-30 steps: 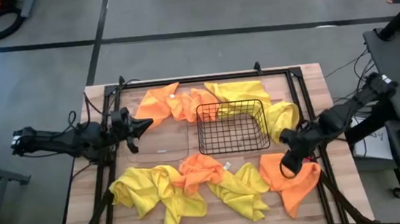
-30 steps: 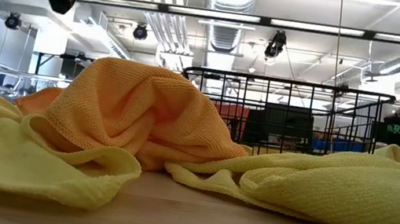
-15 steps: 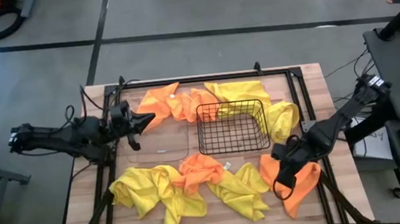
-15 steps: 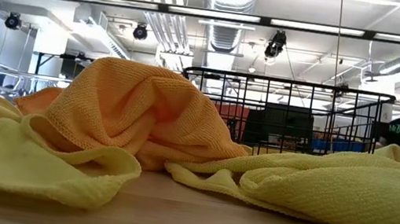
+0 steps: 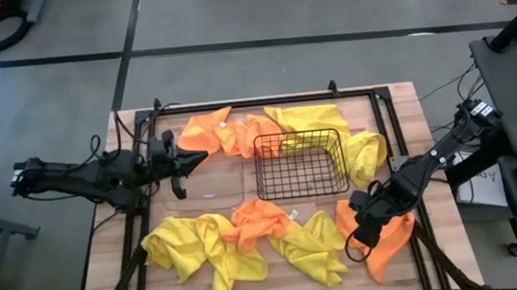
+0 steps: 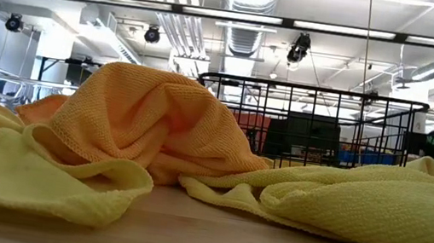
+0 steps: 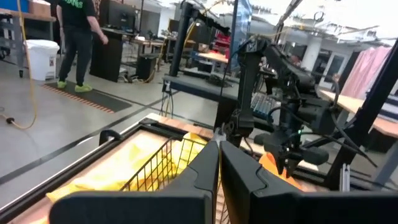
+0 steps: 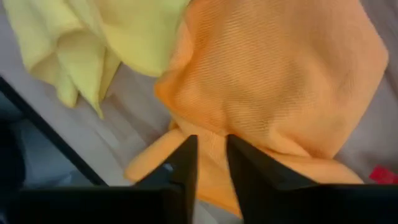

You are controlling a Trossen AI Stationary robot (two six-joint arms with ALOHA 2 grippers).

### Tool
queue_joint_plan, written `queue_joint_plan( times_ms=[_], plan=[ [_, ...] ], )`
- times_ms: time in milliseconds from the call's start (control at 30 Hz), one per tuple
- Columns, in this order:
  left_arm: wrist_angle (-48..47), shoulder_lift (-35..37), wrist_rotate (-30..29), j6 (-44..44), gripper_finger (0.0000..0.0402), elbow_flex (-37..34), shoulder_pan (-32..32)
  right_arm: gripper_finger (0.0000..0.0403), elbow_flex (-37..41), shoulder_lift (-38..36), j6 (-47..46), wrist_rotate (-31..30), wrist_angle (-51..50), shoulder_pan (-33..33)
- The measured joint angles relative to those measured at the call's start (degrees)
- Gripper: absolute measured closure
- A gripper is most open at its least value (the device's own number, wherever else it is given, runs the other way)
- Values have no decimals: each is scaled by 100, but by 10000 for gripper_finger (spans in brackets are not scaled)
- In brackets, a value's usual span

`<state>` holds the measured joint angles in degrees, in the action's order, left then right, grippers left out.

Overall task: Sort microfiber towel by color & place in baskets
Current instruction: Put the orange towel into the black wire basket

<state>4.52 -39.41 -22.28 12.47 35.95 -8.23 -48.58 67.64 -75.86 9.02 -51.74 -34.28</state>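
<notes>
evidently nothing sorted: wire basket [image 5: 300,165] empty, towels [image 5: 249,241] all on table [image 5: 408,112]. right tool [image 5: 355,240] slightly apart above orange towel [image 5: 382,238]; left tool [image 5: 176,162] together.

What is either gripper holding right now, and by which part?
Nothing. The right gripper is over the orange towel at the table's near right corner, jaws slightly apart above it, not gripping. The left gripper is shut and empty.

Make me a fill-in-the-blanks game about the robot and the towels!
1. The right gripper hovers over an ___ towel.
2. The black wire basket holds ___ towels.
3. The left gripper is ___, with nothing in it.
4. In the low view, the towel heaped in front of the wire basket is ___.

Missing words: orange; no; shut; orange
</notes>
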Motion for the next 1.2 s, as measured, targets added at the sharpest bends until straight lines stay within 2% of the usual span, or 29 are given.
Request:
queue_joint_plan(
  times_ms=[167, 267, 367, 500, 700, 933, 1067, 1200],
  plan=[
    [-1, -64, 15, 18, 402, -23, 0, 204, -4, 127, -31, -1, -74, 2],
    [-1, -75, 15, 20, 402, -31, 0, 162, 1, 294, -24, -38, -179, 2],
    [0, -79, 45, 22, 402, -31, 0, 139, 69, 603, 1, -62, -225, -12],
    [2, -67, 50, 22, 402, -31, 0, 135, 107, 1107, 191, -128, -88, -95],
    [2, -71, 50, 63, 402, -31, 0, 184, 107, 1611, 467, -162, 429, -98],
    [-4, -73, 80, 147, 402, -31, 0, 297, 98, 2049, 458, -117, 451, -109],
    [-22, -73, 81, 208, 402, -31, 0, 374, 111, 1923, 383, 19, 261, -135],
    [-135, -75, 83, 324, 402, -33, 0, 388, -39, 1450, 200, 1, -363, -214]
  ],
)
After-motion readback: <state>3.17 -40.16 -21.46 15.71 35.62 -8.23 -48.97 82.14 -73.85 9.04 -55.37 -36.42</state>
